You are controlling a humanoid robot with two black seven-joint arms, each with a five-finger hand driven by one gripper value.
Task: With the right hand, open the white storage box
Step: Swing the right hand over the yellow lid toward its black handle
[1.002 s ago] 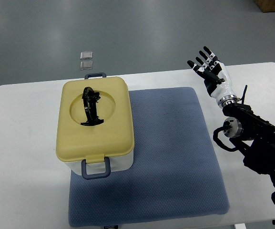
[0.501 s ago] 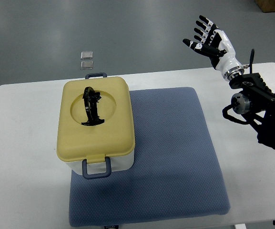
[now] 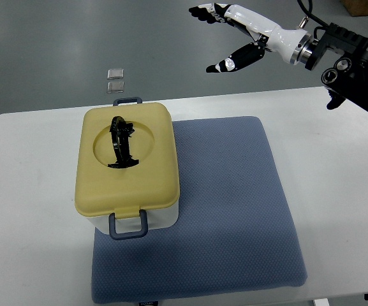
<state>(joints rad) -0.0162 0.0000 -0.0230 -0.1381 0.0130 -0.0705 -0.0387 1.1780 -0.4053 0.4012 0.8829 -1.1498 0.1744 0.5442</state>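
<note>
Reaching in from the upper right, the right hand (image 3: 235,32) is spread wide, thumb apart from the fingers (image 3: 206,11), holding and touching nothing; it hangs above the floor beyond the bench (image 3: 30,191), well apart from the white storage box (image 3: 127,169). Box stands on the left part of a blue mat (image 3: 228,210), yellow lid (image 3: 126,159) shut, black handle (image 3: 121,143) standing upright. Long axis runs near-to-far; one blue latch (image 3: 129,224) faces the near edge.
</note>
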